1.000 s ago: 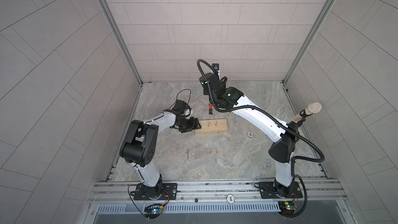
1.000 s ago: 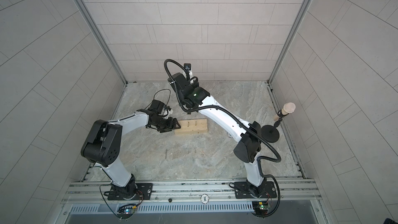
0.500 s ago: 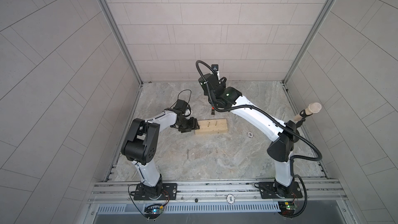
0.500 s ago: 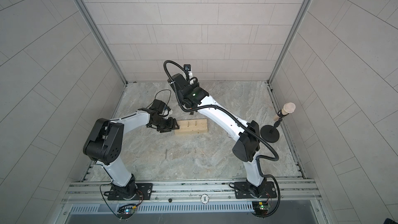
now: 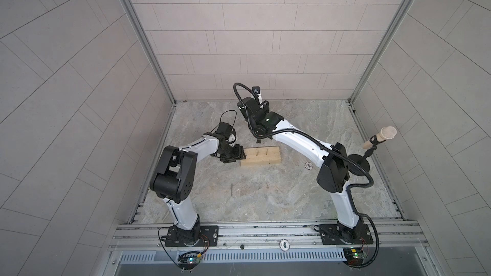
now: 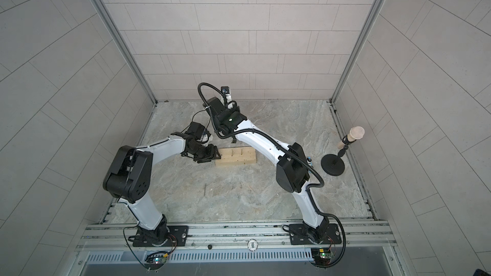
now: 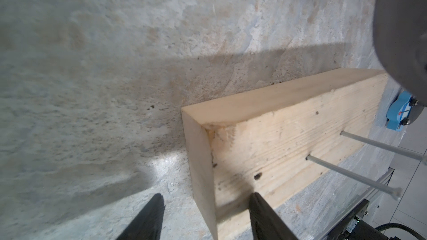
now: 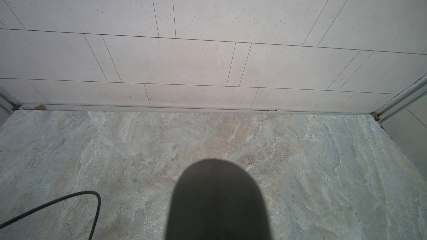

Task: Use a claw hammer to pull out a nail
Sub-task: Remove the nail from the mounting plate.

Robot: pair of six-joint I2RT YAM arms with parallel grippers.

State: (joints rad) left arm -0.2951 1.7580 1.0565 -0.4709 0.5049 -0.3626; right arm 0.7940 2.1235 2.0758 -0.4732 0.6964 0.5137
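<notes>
The left tool (image 7: 205,215) has narrowed yet stays spread astride the block's (image 7: 277,139) end; the right tool, hidden under its arm, stays pinching the hammer (image 5: 258,140)

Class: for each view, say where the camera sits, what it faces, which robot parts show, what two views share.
Top views: above the front rail, looking down on whole left arm, right arm, wooden block.
Left wrist: on the left arm, facing the block's end; left gripper fingertips straddle it.
Right wrist: on the right arm, facing the back wall; only a dark shape, likely the claw hammer.
Shared: top and left wrist views show the block's two nails.
</notes>
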